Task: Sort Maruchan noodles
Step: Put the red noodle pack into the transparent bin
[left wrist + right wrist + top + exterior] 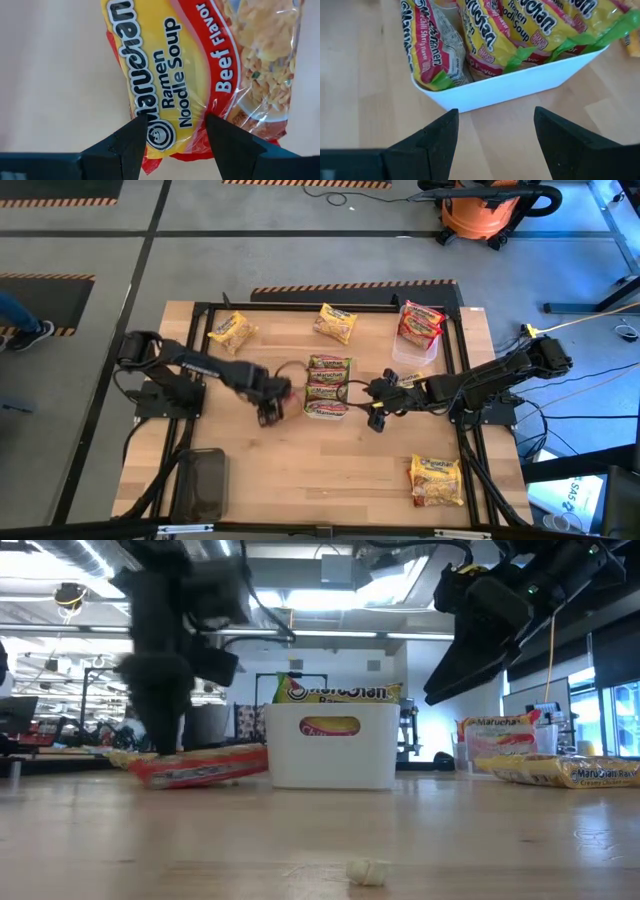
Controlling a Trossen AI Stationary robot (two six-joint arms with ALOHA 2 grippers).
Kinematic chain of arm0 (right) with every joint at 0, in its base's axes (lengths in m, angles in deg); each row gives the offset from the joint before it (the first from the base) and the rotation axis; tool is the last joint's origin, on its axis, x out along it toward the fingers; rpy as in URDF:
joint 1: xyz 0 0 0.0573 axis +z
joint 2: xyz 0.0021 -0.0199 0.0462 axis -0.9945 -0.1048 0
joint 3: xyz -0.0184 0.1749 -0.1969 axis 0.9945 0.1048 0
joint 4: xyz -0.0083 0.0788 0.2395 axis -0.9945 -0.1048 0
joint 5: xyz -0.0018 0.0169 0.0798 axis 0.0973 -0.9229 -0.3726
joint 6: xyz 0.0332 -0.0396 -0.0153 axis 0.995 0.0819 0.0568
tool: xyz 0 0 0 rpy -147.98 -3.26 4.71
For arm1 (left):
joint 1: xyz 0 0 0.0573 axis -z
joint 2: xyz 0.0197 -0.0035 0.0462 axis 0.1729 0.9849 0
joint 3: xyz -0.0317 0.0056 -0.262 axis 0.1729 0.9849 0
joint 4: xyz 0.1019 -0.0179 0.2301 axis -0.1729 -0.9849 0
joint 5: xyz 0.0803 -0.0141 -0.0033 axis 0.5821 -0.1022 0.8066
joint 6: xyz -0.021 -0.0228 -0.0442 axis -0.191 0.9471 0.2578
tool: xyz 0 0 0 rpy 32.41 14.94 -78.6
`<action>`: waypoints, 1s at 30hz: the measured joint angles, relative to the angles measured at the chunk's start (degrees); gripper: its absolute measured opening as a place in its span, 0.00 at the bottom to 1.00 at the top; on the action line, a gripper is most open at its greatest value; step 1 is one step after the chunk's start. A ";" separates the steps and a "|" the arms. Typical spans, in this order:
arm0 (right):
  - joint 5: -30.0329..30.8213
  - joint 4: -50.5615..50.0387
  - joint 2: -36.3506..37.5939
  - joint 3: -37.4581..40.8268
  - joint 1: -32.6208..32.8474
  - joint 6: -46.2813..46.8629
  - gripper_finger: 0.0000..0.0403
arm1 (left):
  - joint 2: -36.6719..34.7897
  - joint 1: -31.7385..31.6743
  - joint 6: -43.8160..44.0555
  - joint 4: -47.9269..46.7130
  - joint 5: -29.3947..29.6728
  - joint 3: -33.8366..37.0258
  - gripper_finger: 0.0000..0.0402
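My beef ramen packet (200, 75) lies flat on the table (330, 470) just beside the white bin (328, 386) at mid-table, which holds four green-edged packets (520, 30). My left gripper (175, 140) hovers over the beef packet, fingers spread and gripping nothing, though contact is hard to judge. My right gripper (495, 135) stands open and empty before the bin. More packets lie along the far edge and at the near right corner.

A workshop: hazard-striped concrete floor (300, 290), orange shop vacuum (485, 212), strip-lit ceiling (330, 590).
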 joint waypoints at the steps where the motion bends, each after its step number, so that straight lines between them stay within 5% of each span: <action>1: -0.47 0.00 0.00 0.00 0.00 0.44 0.59 | 0.00 2.24 1.27 0.09 -0.53 0.00 0.50; 14: -1.18 6.71 -1.22 0.00 9.00 9.00 0.59 | 0.09 26.05 11.10 7.38 1.35 -1.10 0.50; 23: -0.26 21.68 -9.47 -0.18 15.99 9.73 0.59 | -1.40 30.96 31.74 7.46 15.65 -6.60 0.50; 30: -0.27 26.27 -14.07 -0.28 16.50 9.55 0.59 | 3.97 30.93 46.58 8.40 14.58 -5.99 0.50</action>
